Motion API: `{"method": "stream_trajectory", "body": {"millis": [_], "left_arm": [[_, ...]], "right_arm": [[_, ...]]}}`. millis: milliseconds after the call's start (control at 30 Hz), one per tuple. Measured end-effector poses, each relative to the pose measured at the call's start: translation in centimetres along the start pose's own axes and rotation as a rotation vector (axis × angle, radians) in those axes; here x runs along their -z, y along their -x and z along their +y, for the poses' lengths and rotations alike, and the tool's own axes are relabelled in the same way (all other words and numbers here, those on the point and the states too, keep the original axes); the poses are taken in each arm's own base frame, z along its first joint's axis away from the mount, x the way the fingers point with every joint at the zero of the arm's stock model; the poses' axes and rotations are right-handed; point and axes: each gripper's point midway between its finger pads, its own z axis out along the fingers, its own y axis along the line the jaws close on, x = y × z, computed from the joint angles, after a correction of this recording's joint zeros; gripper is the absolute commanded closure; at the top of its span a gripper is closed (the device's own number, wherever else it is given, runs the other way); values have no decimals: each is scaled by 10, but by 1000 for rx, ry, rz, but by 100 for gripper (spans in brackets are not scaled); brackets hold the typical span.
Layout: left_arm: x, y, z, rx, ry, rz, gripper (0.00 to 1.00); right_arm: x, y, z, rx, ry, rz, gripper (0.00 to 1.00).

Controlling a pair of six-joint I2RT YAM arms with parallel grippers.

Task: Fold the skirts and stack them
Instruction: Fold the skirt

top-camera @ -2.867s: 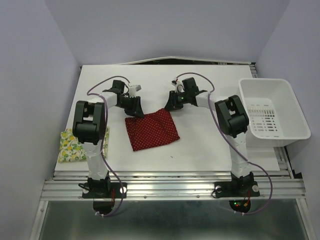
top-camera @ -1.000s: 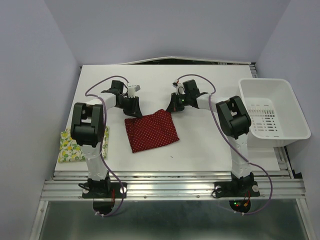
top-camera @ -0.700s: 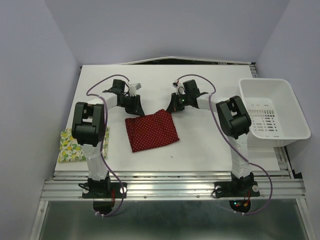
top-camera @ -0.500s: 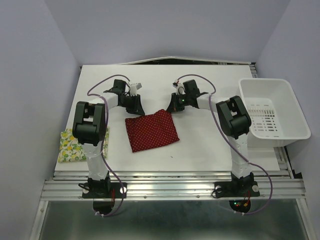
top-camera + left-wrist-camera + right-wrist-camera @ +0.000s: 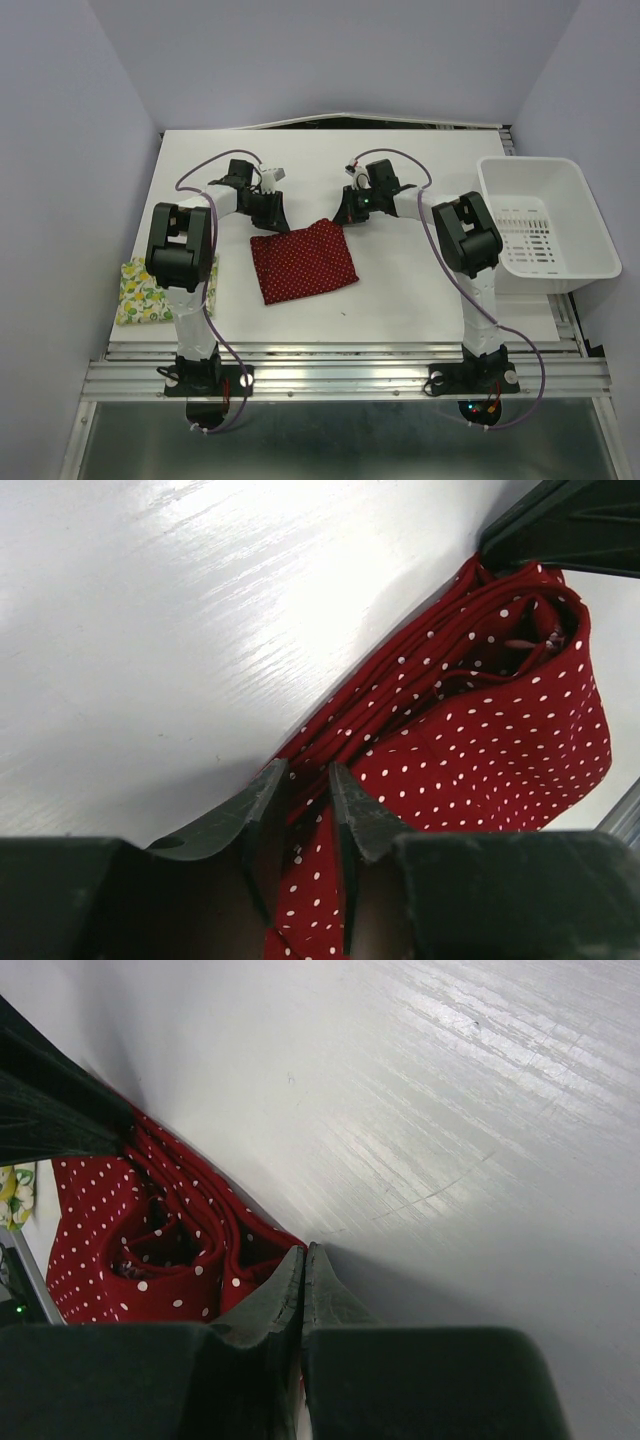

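The dark red polka-dot skirt point(image 5: 303, 258) lies folded at the table's middle. My left gripper point(image 5: 268, 213) is at its far edge, right of the far left corner. In the left wrist view the left gripper point(image 5: 305, 775) has its jaws a narrow gap apart, with the bunched red folds point(image 5: 480, 710) showing in the gap. My right gripper point(image 5: 345, 211) is at the far right corner. In the right wrist view the right gripper point(image 5: 303, 1250) has its jaws pressed together on the skirt's corner point(image 5: 170, 1250). The lemon-print skirt point(image 5: 135, 292) lies folded at the near left, partly behind my left arm.
A white plastic bin point(image 5: 545, 228) stands at the table's right edge. The white table point(image 5: 400, 290) ends at a metal rail near the arm bases. Grey walls close in at the back and sides.
My left gripper has shifted slightly back and turned a little at the skirt's far edge. The red skirt and my right arm have stayed in place.
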Motion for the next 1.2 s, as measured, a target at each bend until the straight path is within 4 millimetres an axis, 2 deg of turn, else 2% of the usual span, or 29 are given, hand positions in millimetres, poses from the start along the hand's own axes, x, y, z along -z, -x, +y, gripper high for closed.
{"method": "stream_trajectory", "body": {"millis": [300, 500, 600, 633, 833, 1200], "left_arm": [[2, 0, 10, -2, 39, 0, 61], [3, -2, 9, -6, 29, 5, 58], [4, -4, 4, -9, -3, 13, 70], [4, -5, 3, -9, -10, 15, 78], [5, -8, -7, -16, -66, 26, 100], [14, -4, -5, -12, -53, 11, 100]], "right_arm": [[0, 0, 0, 3, 1, 1, 99], [0, -1, 0, 2, 2, 3, 99], [0, -1, 0, 2, 2, 3, 99], [0, -1, 0, 2, 2, 3, 99], [0, -1, 0, 2, 3, 3, 99], [0, -1, -2, 8, -6, 2, 99]]}}
